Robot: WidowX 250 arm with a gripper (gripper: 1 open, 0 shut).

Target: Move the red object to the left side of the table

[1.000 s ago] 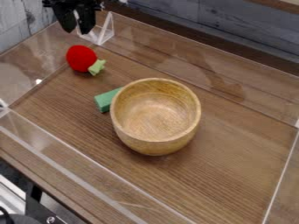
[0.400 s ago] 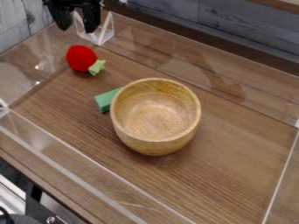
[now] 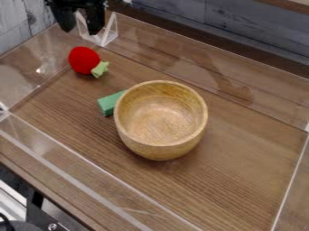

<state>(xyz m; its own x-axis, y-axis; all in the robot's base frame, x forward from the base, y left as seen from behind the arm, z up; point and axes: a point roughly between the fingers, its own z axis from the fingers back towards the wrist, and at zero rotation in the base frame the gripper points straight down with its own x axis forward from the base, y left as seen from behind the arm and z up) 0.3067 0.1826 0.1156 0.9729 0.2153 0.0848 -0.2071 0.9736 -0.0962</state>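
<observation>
The red object (image 3: 82, 59), a small round toy fruit with a green leafy stem (image 3: 100, 68), lies on the dark wood-grain table (image 3: 241, 135) near its far left corner. My gripper (image 3: 76, 21) hangs above it at the top left of the view, black fingers spread open with nothing between them. Its tips stand clear of the fruit, a little above and behind it. The upper part of the gripper is cut off by the frame's top edge.
A wooden bowl (image 3: 162, 118) stands mid-table with a flat green piece (image 3: 111, 102) against its left side. Low clear acrylic walls (image 3: 34, 56) edge the table on all sides. A dark plank wall runs behind.
The fingers have spread slightly wider than a second ago. The fruit and the bowl lie where they were.
</observation>
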